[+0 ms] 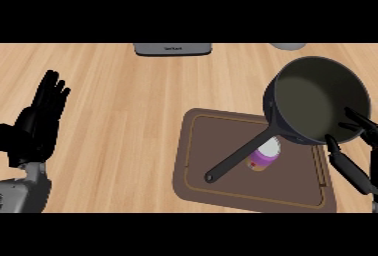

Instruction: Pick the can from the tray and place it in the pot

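Black fingers of the left hand stand straight and upright at the view's left edge, holding nothing, over the pale wooden counter. Further right lies the brown tray; on it the can stands upright, partly hidden under the pot's long handle. The dark pot overlaps the tray's upper right corner. At the right edge the right hand shows spread fingers near the pot's rim, gripping it.
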Robot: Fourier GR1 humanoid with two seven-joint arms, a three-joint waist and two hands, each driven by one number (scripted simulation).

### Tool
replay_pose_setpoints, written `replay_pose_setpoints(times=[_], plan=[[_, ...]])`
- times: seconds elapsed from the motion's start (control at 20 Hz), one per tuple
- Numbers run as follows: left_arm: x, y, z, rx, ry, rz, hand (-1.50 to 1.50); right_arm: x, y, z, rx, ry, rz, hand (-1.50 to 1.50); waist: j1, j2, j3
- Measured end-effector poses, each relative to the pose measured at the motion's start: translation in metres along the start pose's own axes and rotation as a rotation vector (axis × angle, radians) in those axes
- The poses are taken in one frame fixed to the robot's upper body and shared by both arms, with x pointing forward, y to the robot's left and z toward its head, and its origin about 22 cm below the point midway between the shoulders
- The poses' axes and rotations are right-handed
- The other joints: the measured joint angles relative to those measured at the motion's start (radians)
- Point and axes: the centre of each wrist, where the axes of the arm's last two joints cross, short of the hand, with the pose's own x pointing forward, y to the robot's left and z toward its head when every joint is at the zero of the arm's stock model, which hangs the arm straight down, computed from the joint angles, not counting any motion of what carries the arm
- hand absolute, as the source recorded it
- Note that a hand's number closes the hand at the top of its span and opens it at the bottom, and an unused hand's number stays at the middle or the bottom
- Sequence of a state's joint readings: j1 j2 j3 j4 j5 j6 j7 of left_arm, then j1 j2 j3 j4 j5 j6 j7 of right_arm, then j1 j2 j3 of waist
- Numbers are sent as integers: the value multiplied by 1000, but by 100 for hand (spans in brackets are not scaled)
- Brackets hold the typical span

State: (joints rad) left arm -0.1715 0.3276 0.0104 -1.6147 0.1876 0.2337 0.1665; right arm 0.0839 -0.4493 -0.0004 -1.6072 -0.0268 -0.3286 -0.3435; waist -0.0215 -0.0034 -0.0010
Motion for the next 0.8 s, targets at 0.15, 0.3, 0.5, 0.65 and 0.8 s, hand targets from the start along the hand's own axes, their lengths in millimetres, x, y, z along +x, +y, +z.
replay_pose_setpoints(times=[0.15,0.3,0.5,0.65,0.8], plan=[[3,0,1,9,4,6,0,18,-19,13,28,-38,18,-150,4,0,0],[6,4,-2,6,8,10,0,40,-30,14,122,-17,58,-150,7,0,0],[6,3,0,1,10,7,0,71,-39,10,309,59,139,-150,12,0,-2],[7,1,-3,-14,12,8,0,89,-36,6,448,123,231,-150,21,3,-3],[9,-3,-6,-19,7,13,0,110,-27,1,556,175,319,-150,30,4,-3]])
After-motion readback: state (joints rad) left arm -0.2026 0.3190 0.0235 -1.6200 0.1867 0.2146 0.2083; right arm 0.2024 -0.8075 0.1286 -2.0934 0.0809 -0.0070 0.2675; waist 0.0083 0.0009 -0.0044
